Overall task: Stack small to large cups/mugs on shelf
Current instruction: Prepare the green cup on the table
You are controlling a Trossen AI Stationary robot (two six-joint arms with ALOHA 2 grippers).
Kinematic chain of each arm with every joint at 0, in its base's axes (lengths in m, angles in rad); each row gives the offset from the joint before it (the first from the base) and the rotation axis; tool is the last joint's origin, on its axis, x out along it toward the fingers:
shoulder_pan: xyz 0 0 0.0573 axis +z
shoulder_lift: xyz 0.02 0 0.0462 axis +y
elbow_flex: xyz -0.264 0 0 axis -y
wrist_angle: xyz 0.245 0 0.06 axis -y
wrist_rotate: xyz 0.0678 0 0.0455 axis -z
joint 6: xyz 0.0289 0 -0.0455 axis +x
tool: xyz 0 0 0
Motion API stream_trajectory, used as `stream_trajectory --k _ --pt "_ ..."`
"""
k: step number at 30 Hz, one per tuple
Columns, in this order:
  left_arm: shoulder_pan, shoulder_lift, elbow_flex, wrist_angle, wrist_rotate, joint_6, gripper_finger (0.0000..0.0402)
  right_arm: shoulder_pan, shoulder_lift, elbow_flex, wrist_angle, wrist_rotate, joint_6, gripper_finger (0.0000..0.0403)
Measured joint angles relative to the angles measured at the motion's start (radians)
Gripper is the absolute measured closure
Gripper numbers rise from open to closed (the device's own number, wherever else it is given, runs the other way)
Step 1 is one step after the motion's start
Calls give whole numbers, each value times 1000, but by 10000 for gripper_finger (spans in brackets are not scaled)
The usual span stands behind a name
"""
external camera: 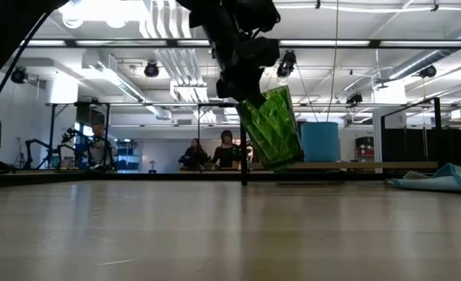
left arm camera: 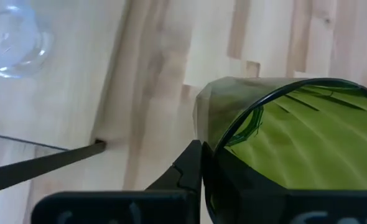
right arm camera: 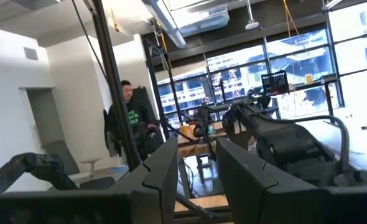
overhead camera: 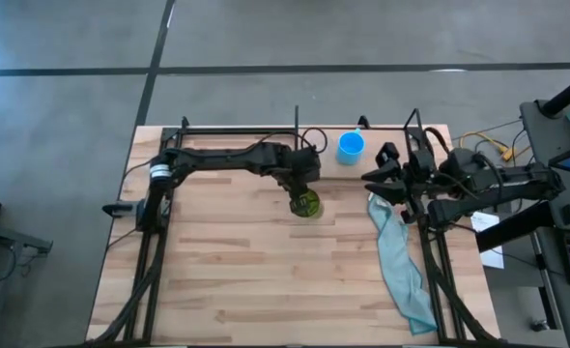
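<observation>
My left gripper [overhead camera: 304, 191] is out over the middle of the table, shut on the dark green cup [overhead camera: 307, 204], which the low view shows tilted and clear of the tabletop [external camera: 273, 129]. The bright blue mug [overhead camera: 351, 147] stands on its base on the shelf [external camera: 371, 165] along the far edge. The small clear cup [left arm camera: 9, 37] stands on the shelf. My right gripper [overhead camera: 384, 180] waits at the right, open, its fingers [right arm camera: 165, 171] level and touching nothing. My left gripper holds the green cup at its rim [left arm camera: 230, 134]; one finger [left arm camera: 190, 167] lies on the outside of the wall, and the other is hidden by the cup. The fingers come from above, slanting. The cup hangs below them, tilted, bottom toward the table, lifted clear.
A teal cloth [overhead camera: 401, 261] lies on the table's right side, running toward the near edge. Black frame posts [overhead camera: 297, 118] rise at the far edge. People sit in the room behind the table [external camera: 226, 148]. Bare wood lies near and left of the cup.
</observation>
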Motion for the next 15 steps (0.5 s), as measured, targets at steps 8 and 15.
stream_trajectory --k 8,15 --pt "26 0 -4 6 9 -23 400 0 15 0 -24 0 0 298" --pt "28 1 -5 6 34 -23 394 0 15 0 -22 0 -29 298"
